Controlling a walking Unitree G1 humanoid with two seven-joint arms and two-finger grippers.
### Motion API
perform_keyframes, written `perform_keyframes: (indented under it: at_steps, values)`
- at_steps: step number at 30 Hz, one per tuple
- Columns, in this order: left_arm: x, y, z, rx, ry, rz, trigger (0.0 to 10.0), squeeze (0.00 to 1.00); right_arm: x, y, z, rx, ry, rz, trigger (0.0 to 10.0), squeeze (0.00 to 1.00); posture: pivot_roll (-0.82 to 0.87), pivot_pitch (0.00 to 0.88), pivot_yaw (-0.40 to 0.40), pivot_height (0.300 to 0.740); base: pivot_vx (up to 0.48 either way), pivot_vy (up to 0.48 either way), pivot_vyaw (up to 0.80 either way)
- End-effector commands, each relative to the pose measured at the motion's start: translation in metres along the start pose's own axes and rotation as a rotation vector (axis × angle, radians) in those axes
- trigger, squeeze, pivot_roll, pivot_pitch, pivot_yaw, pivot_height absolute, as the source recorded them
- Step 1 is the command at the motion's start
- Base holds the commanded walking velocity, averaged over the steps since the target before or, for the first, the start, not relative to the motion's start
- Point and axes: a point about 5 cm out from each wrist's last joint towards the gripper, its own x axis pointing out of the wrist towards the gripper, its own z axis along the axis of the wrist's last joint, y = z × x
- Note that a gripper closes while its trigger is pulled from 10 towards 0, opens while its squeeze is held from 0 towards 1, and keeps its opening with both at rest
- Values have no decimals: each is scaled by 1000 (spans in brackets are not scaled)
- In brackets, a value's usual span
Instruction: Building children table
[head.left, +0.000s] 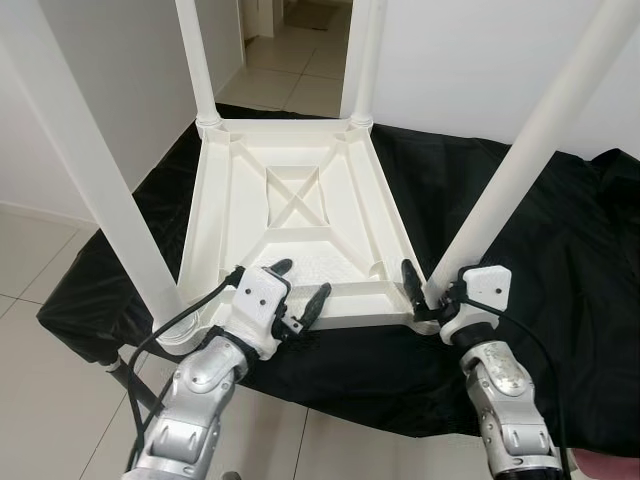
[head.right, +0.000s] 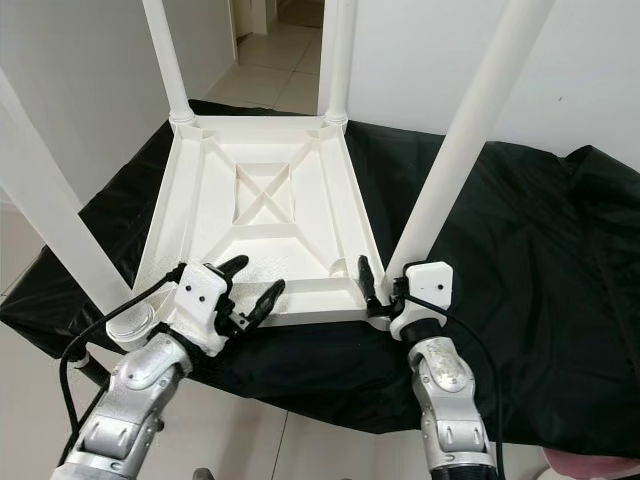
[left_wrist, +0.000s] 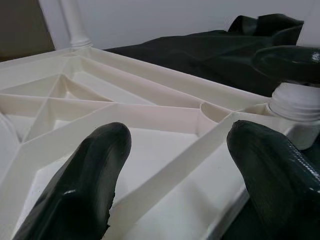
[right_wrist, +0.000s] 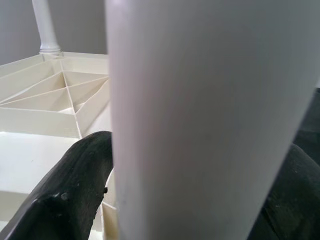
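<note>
Two grippers work at the near edge of an upturned white plastic children's table (head.left: 300, 215). The right gripper (head.left: 425, 290) is open around the base of the near right leg, a long white plastic tube (head.left: 520, 165) that rises slanting from the table's near right corner; in the right wrist view that tube (right_wrist: 200, 115) stands between the two black fingers (right_wrist: 75, 190). The left gripper (head.left: 298, 288) hovers spread wide over the near rim of the table, holding nothing, one finger over the ribbed underside and the other at the rim; its wrist view shows both black fingertips (left_wrist: 80, 185) apart above the white ribs, with a threaded white leg socket (left_wrist: 296, 102) at the corner beyond. A near left white leg (head.left: 90, 170) stands in its corner just beside the left arm, and two more white legs (head.left: 197, 60) rise from the far corners. The table lies upside down, cross-braced underside up, on a surface draped with a black cloth (head.left: 560, 250), set on a pale tiled floor (head.left: 30, 250) beside white walls and an open doorway (head.left: 300, 40).
</note>
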Motion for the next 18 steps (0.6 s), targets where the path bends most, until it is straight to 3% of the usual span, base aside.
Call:
perform_keyframes:
  at_steps: [1,4,9,14,18]
  values:
    - [1,-5,3,15,-4,-66,10000,0,0,2,-1,8,-1,21,10000,0,-62,0,-7,740,0,0,0]
    - [-1,-11,4,-9,2,-149,10000,0,1,4,2,31,-24,75,10000,0,-61,0,-7,740,0,0,0]
    - [-2,-13,5,-9,2,-191,10000,0,0,3,3,40,-29,103,10000,0,-58,0,-10,740,0,0,0]
    - [-5,-17,10,-17,26,-348,10000,0,-4,-11,6,13,-8,246,10000,0,-67,0,4,740,0,0,0]
    - [-6,-19,11,-15,31,-385,10000,0,-3,-18,4,-12,16,283,10000,0,-67,0,6,740,0,0,0]
